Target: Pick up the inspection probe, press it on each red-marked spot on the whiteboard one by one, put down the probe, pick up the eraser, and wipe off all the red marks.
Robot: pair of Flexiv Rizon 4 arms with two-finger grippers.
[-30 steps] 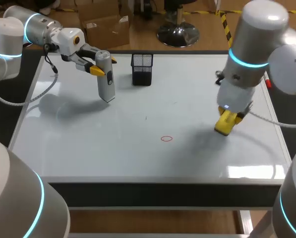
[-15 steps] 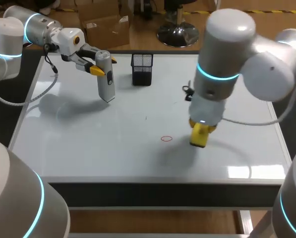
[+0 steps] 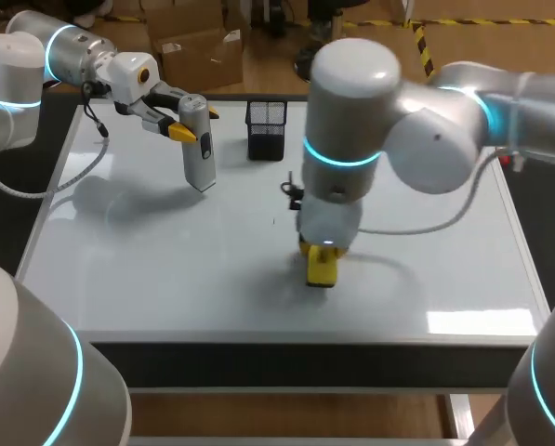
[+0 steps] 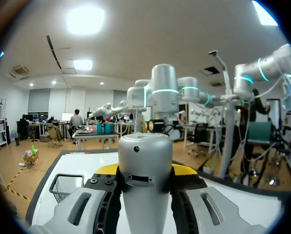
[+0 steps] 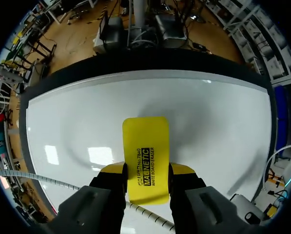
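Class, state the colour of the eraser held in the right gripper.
The eraser is bright yellow with black print, clearest in the right wrist view.

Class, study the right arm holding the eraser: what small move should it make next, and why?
Probably a short wipe across the whiteboard where it stands. The right gripper is shut on the yellow eraser, held low at the board's front middle, and no red mark shows on the bare surface, so any left likely lies beneath it.

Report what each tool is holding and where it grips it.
The left tool holds the grey probe near its upper end. The right tool holds the yellow eraser by its two long sides.
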